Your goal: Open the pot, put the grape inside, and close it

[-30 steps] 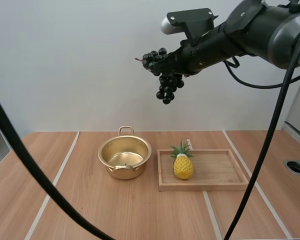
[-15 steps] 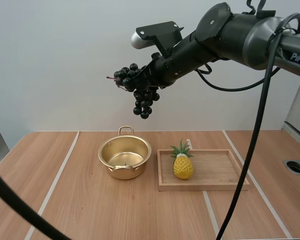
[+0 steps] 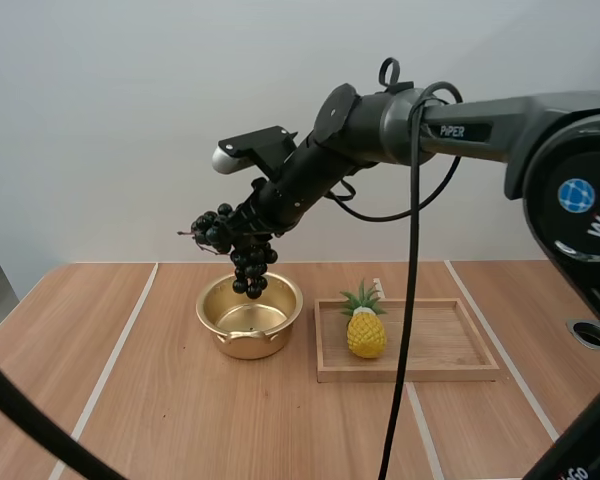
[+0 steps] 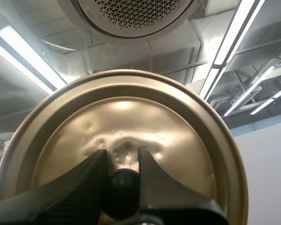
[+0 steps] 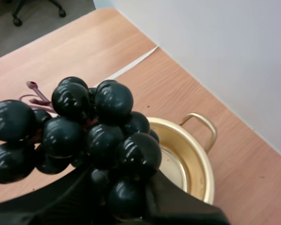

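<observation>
A gold pot [image 3: 250, 315] stands open on the wooden table, left of centre. A bunch of dark grapes [image 3: 235, 245] hangs just above its rim, with my right gripper [image 3: 244, 230] shut on the bunch's top. In the right wrist view the grapes [image 5: 84, 136] sit between the fingers of my right gripper [image 5: 117, 197], and the pot [image 5: 187, 159] lies below and beyond them. In the left wrist view my left gripper [image 4: 122, 173] is shut on the black knob [image 4: 122, 187] of the gold lid [image 4: 126, 117], held up in the air.
A wooden tray [image 3: 450, 345] lies right of the pot with a toy pineapple [image 3: 366, 325] on its left part. A round hole [image 3: 592, 333] sits in the table near the right edge.
My right arm has swung left and down with the grapes, from high over the tray to just above the pot.
</observation>
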`<action>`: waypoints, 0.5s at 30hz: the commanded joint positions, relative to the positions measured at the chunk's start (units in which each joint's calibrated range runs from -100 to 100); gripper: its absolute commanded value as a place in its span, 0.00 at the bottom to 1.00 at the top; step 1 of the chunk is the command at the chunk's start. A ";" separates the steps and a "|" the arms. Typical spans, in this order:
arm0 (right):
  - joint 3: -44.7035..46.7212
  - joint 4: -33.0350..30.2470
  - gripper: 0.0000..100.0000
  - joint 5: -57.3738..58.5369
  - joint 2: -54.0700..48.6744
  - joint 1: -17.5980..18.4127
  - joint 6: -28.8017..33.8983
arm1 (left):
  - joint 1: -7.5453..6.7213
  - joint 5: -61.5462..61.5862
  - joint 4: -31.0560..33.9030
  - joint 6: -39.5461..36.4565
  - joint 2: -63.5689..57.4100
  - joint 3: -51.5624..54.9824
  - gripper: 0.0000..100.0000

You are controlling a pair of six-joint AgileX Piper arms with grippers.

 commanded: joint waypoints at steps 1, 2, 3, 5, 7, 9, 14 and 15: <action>-0.43 0.15 0.00 -2.07 1.63 0.57 -0.63 | 0.08 -1.19 0.19 0.09 0.04 -0.08 0.00; -0.43 0.15 0.00 -2.64 2.29 0.87 -0.63 | 0.08 -1.19 0.19 0.09 0.04 -0.08 0.00; -0.43 -0.13 0.00 -3.36 2.73 1.07 -0.63 | 0.08 -1.19 0.19 0.09 0.04 -0.08 0.00; -0.43 -1.34 0.00 -5.63 3.65 1.45 -0.63 | 0.08 -1.19 0.19 0.09 0.04 -0.08 0.00; -0.43 -3.36 0.00 -8.21 4.32 1.73 -0.63 | 0.08 -1.19 0.19 0.09 0.04 -0.08 0.00; -0.43 -4.84 0.00 -10.56 5.10 1.79 -0.63 | 0.08 -1.19 0.19 0.09 0.04 -0.08 0.00; -0.43 -6.93 0.00 -14.90 6.88 1.79 -0.63 | 0.08 -1.03 0.19 0.09 0.04 -0.08 0.00; -0.43 -6.93 0.00 -15.36 7.17 1.79 -0.63 | 0.08 -0.82 0.19 0.09 0.04 -0.08 0.00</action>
